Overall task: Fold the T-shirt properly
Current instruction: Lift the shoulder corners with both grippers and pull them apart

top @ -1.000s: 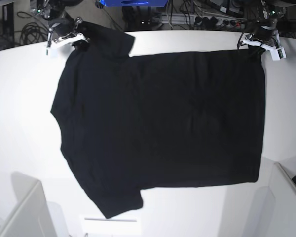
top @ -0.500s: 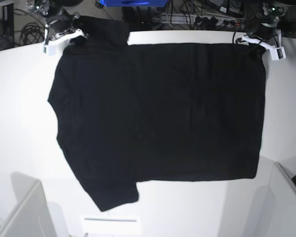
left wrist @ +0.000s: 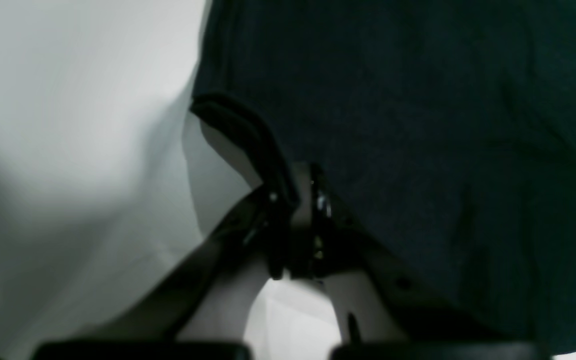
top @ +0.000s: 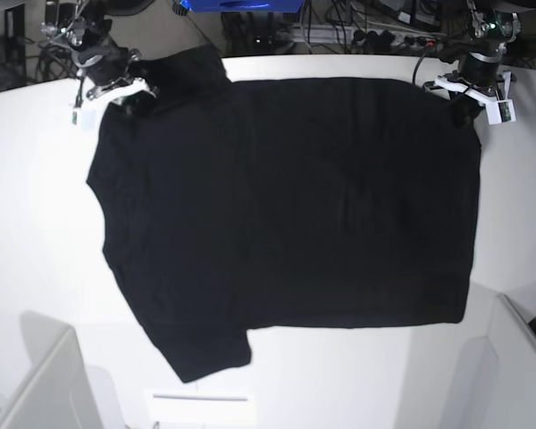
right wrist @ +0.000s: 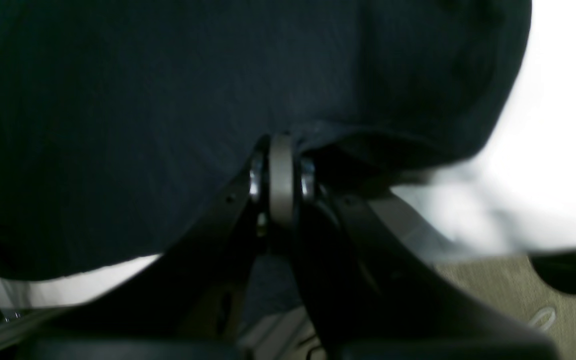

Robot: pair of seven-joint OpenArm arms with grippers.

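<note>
The black T-shirt (top: 286, 206) lies spread flat on the white table (top: 36, 223), plain side up, with its sleeves toward the view's left and its hem toward the right. My left gripper (top: 464, 100) is shut on the far hem corner (left wrist: 248, 130) at the table's back right. The left wrist view shows its fingertips (left wrist: 295, 200) pinching the cloth (left wrist: 418, 125). My right gripper (top: 141, 92) is shut on the far sleeve at the back left. In the right wrist view it (right wrist: 280, 165) is clamped on the dark cloth (right wrist: 168, 100). No print shows.
Cables and a blue object (top: 241, 4) lie beyond the table's far edge. Grey box corners stand at the front left (top: 45, 384) and front right (top: 518, 357). A white sheet (top: 201, 407) lies at the front edge.
Both grippers have pulled the shirt toward the far edge, and its far side now bends forward at the held corners. The right gripper has shifted a little toward the front and up.
</note>
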